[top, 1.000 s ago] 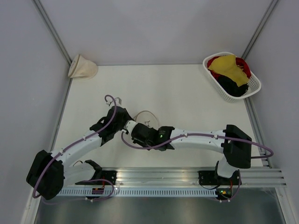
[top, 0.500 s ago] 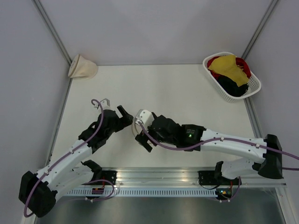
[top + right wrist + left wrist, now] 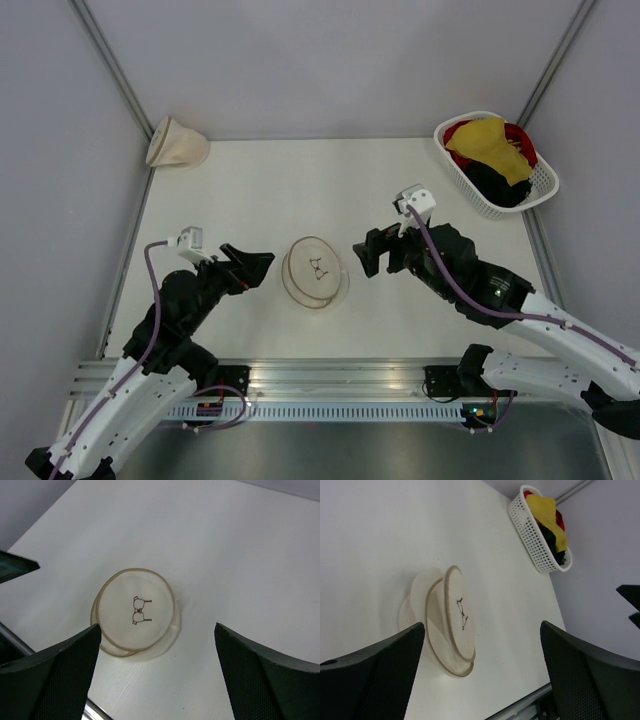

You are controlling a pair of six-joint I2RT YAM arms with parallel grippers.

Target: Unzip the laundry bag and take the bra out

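Observation:
The laundry bag (image 3: 315, 271) lies flat on the table between my two grippers, a round cream disc with a small black mark. Its upper face sits shifted off the lower one (image 3: 135, 609) (image 3: 451, 622). My left gripper (image 3: 258, 268) hovers just left of it, open and empty (image 3: 482, 626). My right gripper (image 3: 362, 257) hangs just to its right, also open and empty (image 3: 157, 627). The mustard-yellow bra (image 3: 490, 145) (image 3: 547, 511) lies in the white basket (image 3: 540, 180), on top of other garments.
The basket (image 3: 532, 535) at the far right corner also holds a red and a black garment. A cone-shaped cream bag (image 3: 176, 143) lies in the far left corner. Grey walls close in both sides, and a metal rail (image 3: 340, 385) runs along the near edge.
Both arms have drawn back from the bag, left arm leftward and right arm rightward. Both grippers have opened. The bag, earlier covered by them, now lies in plain view.

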